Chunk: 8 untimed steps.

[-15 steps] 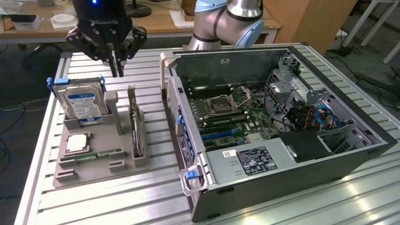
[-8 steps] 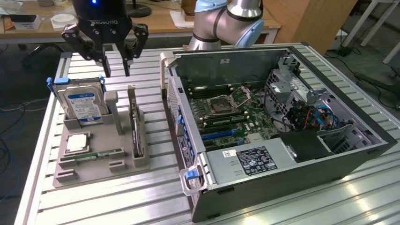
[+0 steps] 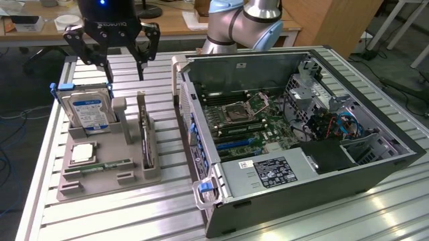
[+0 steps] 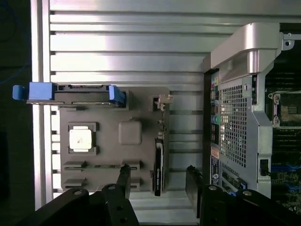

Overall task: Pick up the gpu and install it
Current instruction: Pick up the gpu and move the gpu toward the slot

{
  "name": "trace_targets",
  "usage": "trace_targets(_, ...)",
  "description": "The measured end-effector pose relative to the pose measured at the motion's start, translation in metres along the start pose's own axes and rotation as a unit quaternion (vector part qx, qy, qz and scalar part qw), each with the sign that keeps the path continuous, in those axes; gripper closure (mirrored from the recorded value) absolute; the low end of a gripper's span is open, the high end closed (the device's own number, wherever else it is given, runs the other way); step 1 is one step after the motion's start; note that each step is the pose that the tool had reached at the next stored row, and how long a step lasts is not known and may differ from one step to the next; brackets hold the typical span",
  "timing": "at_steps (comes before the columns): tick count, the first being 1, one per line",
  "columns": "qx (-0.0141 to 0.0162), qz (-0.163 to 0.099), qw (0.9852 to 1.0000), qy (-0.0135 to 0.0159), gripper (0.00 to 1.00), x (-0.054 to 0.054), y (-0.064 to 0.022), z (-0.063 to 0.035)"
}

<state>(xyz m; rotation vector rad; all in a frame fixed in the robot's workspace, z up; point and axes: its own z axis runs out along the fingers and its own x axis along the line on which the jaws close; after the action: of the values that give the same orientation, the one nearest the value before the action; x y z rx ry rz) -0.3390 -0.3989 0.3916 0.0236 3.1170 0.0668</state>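
Grey moulded plastic forms the holder (image 3: 100,178) on the slatted aluminium tabletop (image 3: 120,216). The gpu (image 3: 144,135) stands on its long edge in the holder's slot, on the side nearest the open computer case (image 3: 375,165). In the exterior view the gripper (image 3: 125,78) hangs above the holder's far end, over the gap between the blue-labelled hard drive (image 3: 90,113) and the gpu. It is clear of both, with its jaws spread wide and nothing between them. The wrist view looks straight down and shows the gpu (image 4: 158,165) as a thin dark strip with a silvery bracket at one end. The strip lies in line with the gap of the gripper (image 4: 159,184), one finger over the holder (image 4: 141,113) and the other over bare slats beside the case (image 4: 235,122). That view also shows the hard drive (image 4: 70,92) edge-on. Only the exterior view gives the whole motherboard (image 3: 244,120), cables and power supply inside the case, while the wrist view cuts the case off a little past its perforated rear panel, with only a strip of the motherboard showing. The gpu's broad face is hard to make out in either view.
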Motion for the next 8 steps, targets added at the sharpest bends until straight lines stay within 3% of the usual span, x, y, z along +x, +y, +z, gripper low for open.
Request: trace_targets(8,0.0004,-0.003,1.0,0.0001,0.41,0.0,-0.006,0.0032)
